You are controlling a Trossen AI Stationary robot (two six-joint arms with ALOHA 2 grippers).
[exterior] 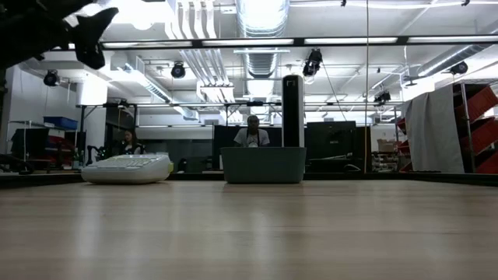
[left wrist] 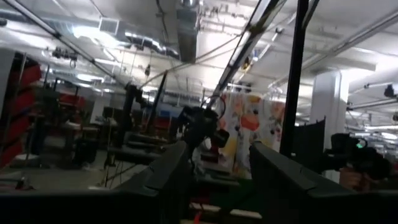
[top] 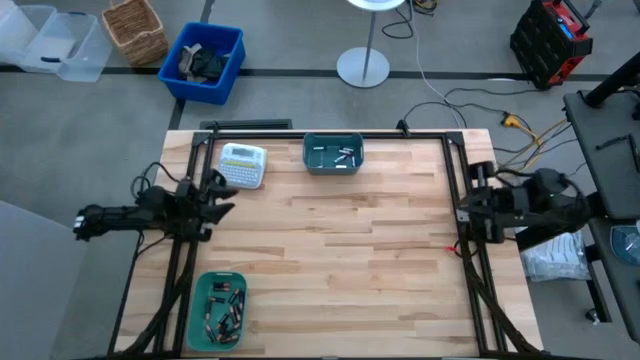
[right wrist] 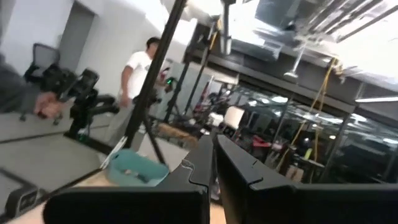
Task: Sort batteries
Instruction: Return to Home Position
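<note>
The left gripper [top: 222, 195] is held with fingers spread, empty, at the left edge of the table [top: 350, 260], batteries [top: 222, 305] are gathered in the near-left green bin [top: 196, 310] and the far-middle teal bin [top: 333, 168], and the right gripper [top: 466, 211] is held with fingers pressed together, empty, at the right edge.

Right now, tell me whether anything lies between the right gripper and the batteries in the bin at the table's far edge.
Nothing visible does. The right gripper hangs shut at the right edge of the table, and only bare wood lies between it and the bin holding the batteries.
</note>
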